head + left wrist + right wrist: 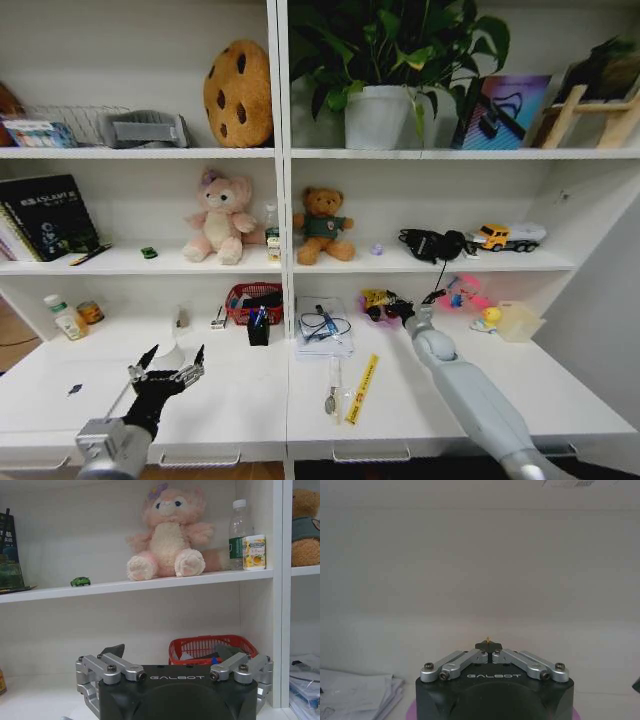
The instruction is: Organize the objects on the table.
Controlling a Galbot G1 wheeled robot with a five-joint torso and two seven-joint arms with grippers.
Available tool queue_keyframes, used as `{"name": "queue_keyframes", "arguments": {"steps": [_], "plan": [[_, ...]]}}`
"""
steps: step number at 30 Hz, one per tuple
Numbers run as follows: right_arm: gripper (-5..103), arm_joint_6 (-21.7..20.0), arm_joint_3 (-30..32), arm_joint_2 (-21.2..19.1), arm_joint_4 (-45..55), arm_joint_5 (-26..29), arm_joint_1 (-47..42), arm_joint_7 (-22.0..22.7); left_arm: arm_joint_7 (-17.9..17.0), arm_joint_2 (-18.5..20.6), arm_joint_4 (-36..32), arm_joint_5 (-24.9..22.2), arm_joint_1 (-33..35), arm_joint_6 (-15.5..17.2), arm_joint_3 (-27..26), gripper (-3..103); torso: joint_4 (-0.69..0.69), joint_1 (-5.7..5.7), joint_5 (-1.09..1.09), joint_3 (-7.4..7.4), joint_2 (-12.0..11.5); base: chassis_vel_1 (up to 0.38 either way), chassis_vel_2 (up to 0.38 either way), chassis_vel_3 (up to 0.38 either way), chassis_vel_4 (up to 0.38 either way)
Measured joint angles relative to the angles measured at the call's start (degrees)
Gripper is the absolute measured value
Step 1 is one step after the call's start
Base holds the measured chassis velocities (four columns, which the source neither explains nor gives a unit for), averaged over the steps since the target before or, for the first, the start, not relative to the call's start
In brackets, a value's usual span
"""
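The tiny green toy car sits on the middle shelf, left of the pink plush. A blue pen stands in a black cup at the back of the white table. A spoon-like item and a yellow ruler lie near the table's front. My left gripper hovers open over the table's left part, holding nothing. My right gripper is shut above a pink dish at the back; a tiny yellow speck shows at its tips.
A red basket, a plastic folder with cables and a small translucent box stand along the back of the table. Jars sit at the far left. Shelves above carry plush toys, books, a plant and a toy truck.
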Motion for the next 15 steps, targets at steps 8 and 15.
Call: {"name": "queue_keyframes", "arguments": {"steps": [8, 15], "plan": [[0, 0.7, 1.6, 1.1, -2.7, -1.1, -2.1, -0.1, 0.0, 0.0, 0.0, 0.0, 0.0, 0.0, 0.0, 100, -0.02, -0.01, 0.01, 0.0, 0.0, 0.0, 0.0, 0.0, 0.0], [21, 1.9, 2.7, 2.2, -1.9, -1.3, -4.3, -0.2, 0.0, 0.0, 0.0, 0.0, 0.0, 0.0, 0.0, 100, -0.01, 0.0, 0.01, 0.0, 0.0, 0.0, 0.0, 0.0, 0.0]]}}
